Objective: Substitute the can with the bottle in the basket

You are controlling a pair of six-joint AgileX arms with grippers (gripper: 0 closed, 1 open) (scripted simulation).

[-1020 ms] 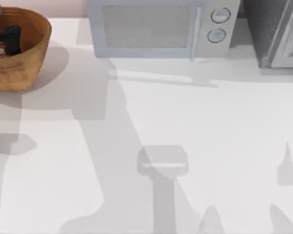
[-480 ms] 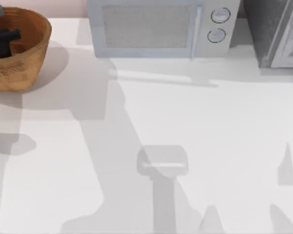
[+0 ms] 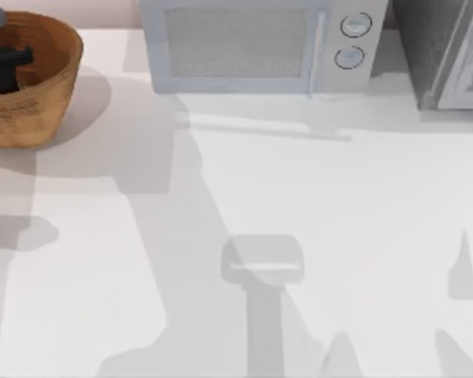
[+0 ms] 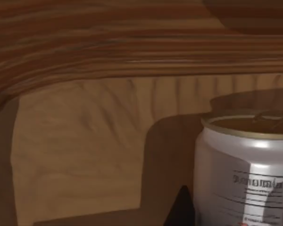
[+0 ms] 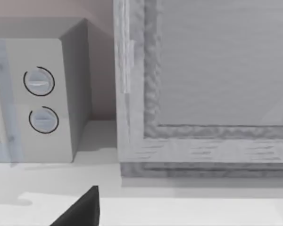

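Lowered deeper since a second ago, the left gripper [image 3: 1, 63] now sits inside the basket [image 3: 51, 94]. Its finger opening cannot be told. Just beside one fingertip [image 4: 181, 207] stands the can [image 4: 245, 174]; a skewed closure might tip it over.

We are seeing the basket [image 3: 39, 87] sitting at the far left of the surface. It is big, round and woven, tan-brown with a ribbed inside. The can [image 4: 245, 174] is standing upright inside it, silver-white with a dull gold top.
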